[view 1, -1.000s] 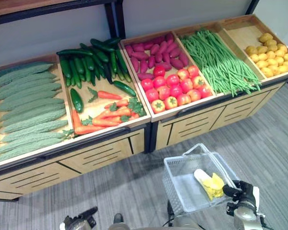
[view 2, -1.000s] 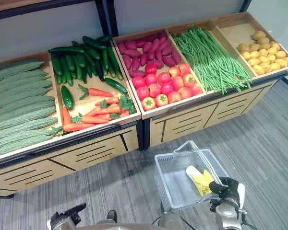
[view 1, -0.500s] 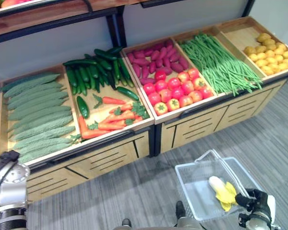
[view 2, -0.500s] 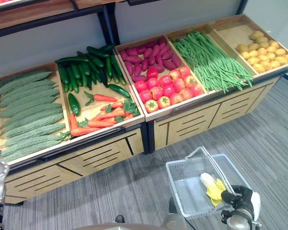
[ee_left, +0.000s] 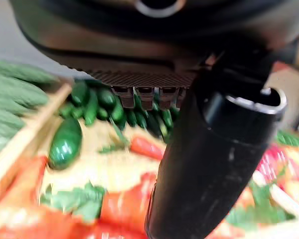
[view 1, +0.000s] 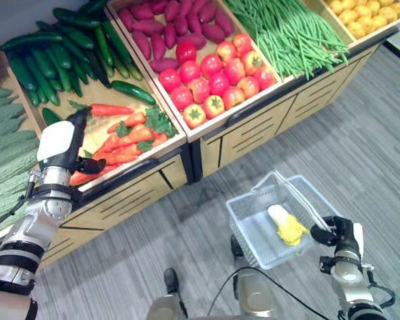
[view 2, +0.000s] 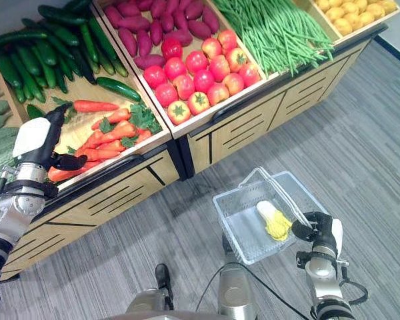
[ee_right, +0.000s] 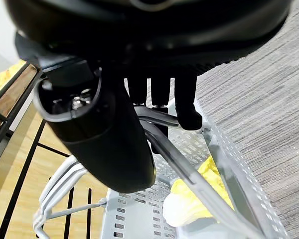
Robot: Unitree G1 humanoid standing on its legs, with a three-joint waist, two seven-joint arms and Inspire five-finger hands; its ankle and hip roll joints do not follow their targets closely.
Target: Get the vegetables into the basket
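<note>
Above the carrots (view 1: 123,141), left hand (view 1: 61,143) hangs slack (right hand (view 1: 335,233) clasps basket (view 1: 253,230) handle).

Orange carrots (view 1: 123,143) binned; basket (view 1: 253,230) floorward.

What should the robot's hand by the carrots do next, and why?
Probably lower the left hand a little and close it on a carrot. It is open above the carrots and holds nothing, while the right hand grips the handle of the basket.
</note>
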